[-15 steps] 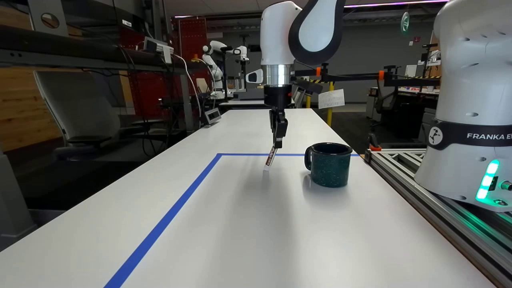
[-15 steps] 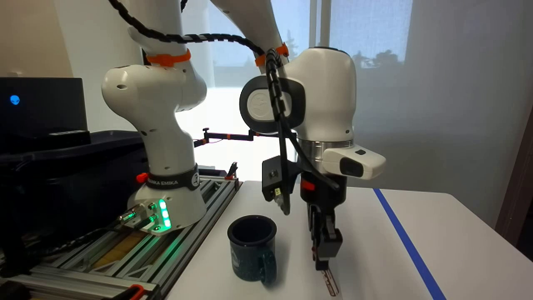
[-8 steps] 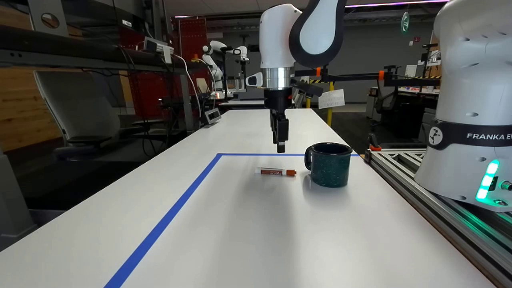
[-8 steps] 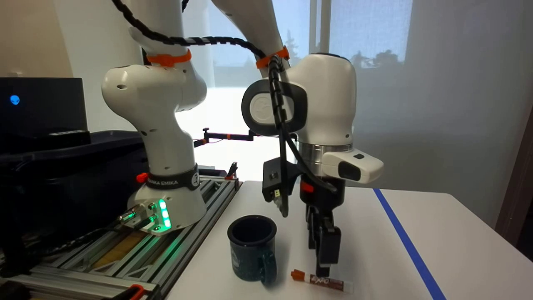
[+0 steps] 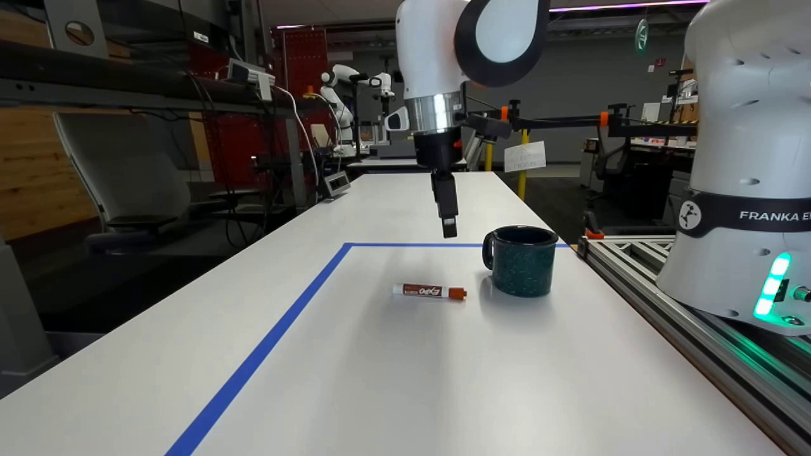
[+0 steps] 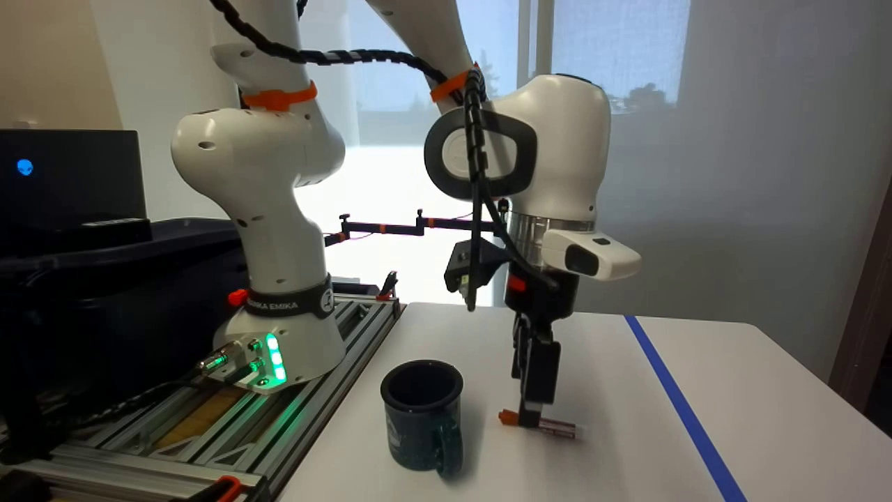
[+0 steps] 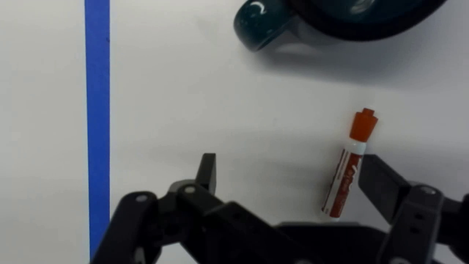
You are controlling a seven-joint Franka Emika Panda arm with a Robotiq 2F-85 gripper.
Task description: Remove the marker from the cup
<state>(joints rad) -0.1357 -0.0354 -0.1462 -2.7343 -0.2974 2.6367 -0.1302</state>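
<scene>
The claw [image 7: 288, 167] is spread wide and holds nothing, its two fingers standing well apart in the wrist view. The marker [image 7: 344, 176] lies flat on the white table [image 5: 538, 380], with its orange cap [image 7: 363, 124] toward the cup [image 5: 524, 263] and its pale end pointing away. A strip of white table shows between cap and cup, so the two are near each other but not touching. The cup stands upright, its handle [image 6: 451, 446] plain in both exterior views. Going by the task sentence, I would count the main part as done: the marker is out of the cup and loose on the flat, inside the corner marked by blue tape [image 5: 266, 345], and no particular resting spot is asked for. What remains looks slight, most likely just drawing the claw clear, and I see no call for another grasp. The care needed is in that leaving: the marker is round and would probably roll if brushed. One finger [image 7: 383, 185] shows right beside its body in the wrist view; whether it touches or merely overlaps it there I cannot tell, since in an exterior view the fingers cover part of the barrel. A straight lift would seem safer than a sideways one, and it should leave marker and cup where they lie, with the job finished.
</scene>
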